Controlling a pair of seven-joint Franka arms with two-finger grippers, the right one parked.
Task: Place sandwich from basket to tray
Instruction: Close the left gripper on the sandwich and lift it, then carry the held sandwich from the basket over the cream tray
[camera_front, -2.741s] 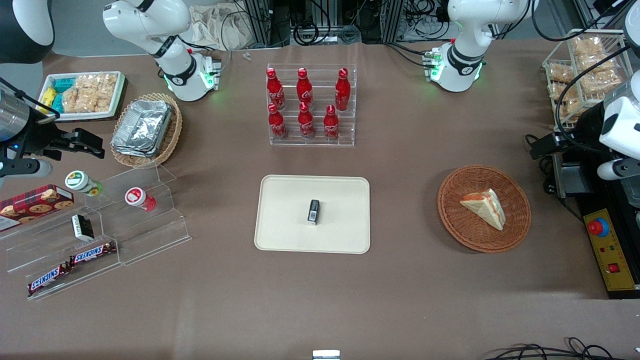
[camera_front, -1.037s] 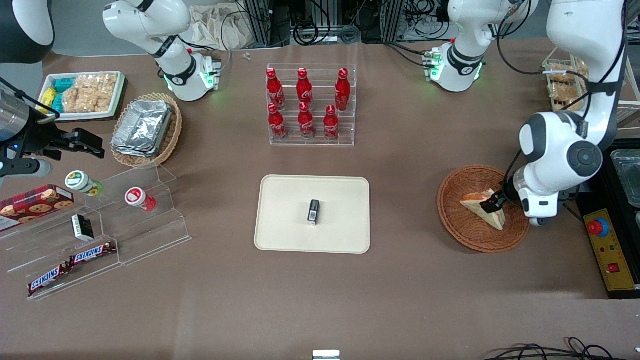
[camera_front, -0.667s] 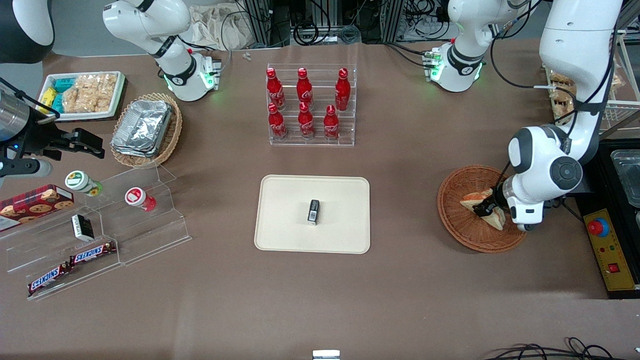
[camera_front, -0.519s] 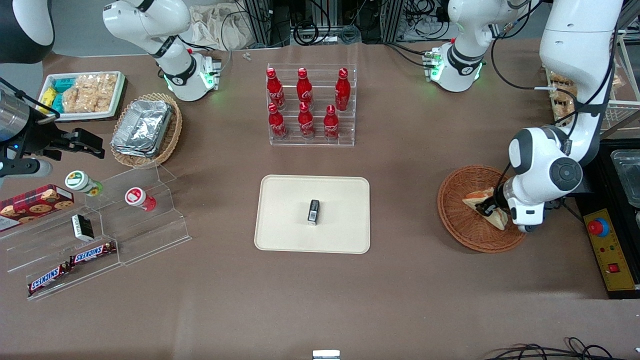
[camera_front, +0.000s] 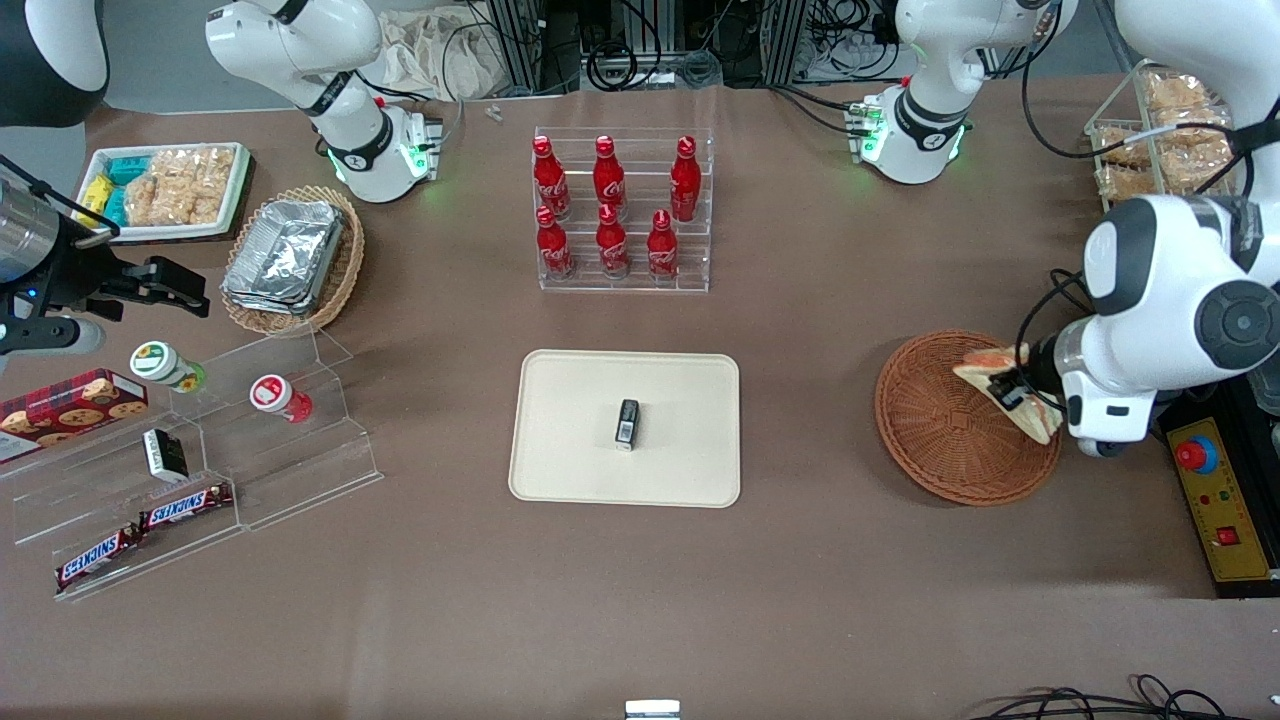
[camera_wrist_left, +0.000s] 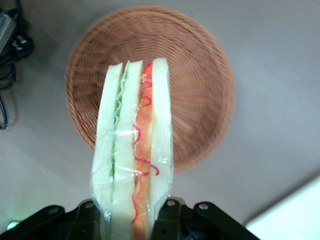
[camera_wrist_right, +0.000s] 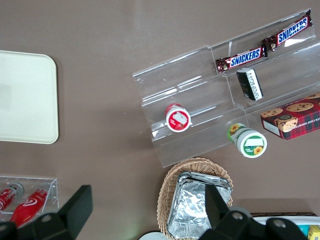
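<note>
The sandwich (camera_front: 1010, 392) is a triangular wedge of pale, soft-looking bread wrapped in clear glossy film, its layers showing edge-on in the wrist view (camera_wrist_left: 134, 150): white bread, a thin green-flecked band, more white, then an orange-red strip with thin red curls. It is clamped in the end effector (camera_front: 1012, 392), whose dark fingers are closed on the wedge's sides, and it hangs lifted clear above the basket (camera_front: 940, 440), over the part of the rim toward the working arm's end of the desk. The basket is round and shallow, of reddish-brown wicker woven in tight concentric rings (camera_wrist_left: 200, 85), with nothing else seen in it. The desk (camera_front: 800, 600) has a matte brown surface. Toward the middle of the desk lies the tray (camera_front: 570, 440), flat, cream-beige, rectangular with rounded corners and a low rim, well apart from the basket; a small black box (camera_front: 627, 422) stands on it near its centre. Farther from the front camera than the tray is a clear acrylic stepped rack (camera_front: 700, 280) holding six glossy red bottles (camera_front: 610, 210) in two rows. Toward the parked arm's end sit a lighter tan oval wicker basket (camera_front: 345, 270) filled with crinkled foil containers (camera_front: 285, 255), and clear acrylic steps (camera_front: 330, 470) carrying snack bars (camera_front: 185, 506).
</note>
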